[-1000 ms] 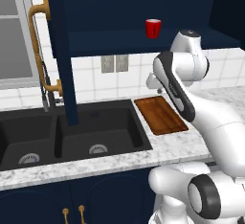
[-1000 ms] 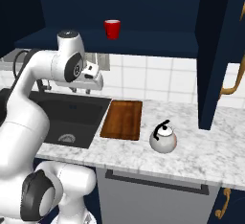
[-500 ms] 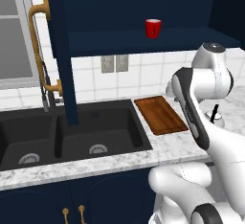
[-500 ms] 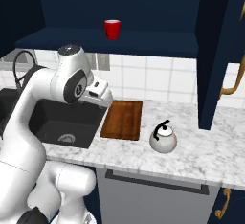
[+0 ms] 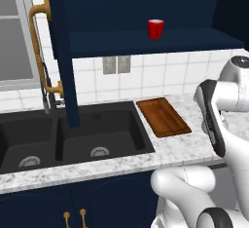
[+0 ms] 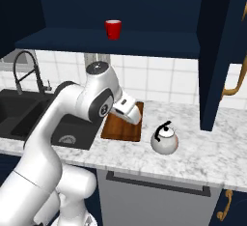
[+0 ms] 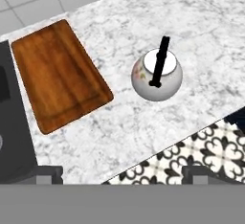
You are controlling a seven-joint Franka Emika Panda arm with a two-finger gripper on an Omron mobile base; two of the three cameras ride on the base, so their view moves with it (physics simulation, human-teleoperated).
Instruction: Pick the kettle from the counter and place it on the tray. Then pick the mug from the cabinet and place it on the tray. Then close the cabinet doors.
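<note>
Hand view shows our gripper (image 7: 122, 173) wide and empty above the kettle (image 7: 157, 74) beside the tray (image 7: 57, 74); next we descend and close on its handle.

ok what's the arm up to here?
It's going for the kettle, which stands on the counter beside the bare tray. The open gripper hangs above them, holding nothing. The mug sits on the shelf of the cabinet, whose doors are open.
</note>
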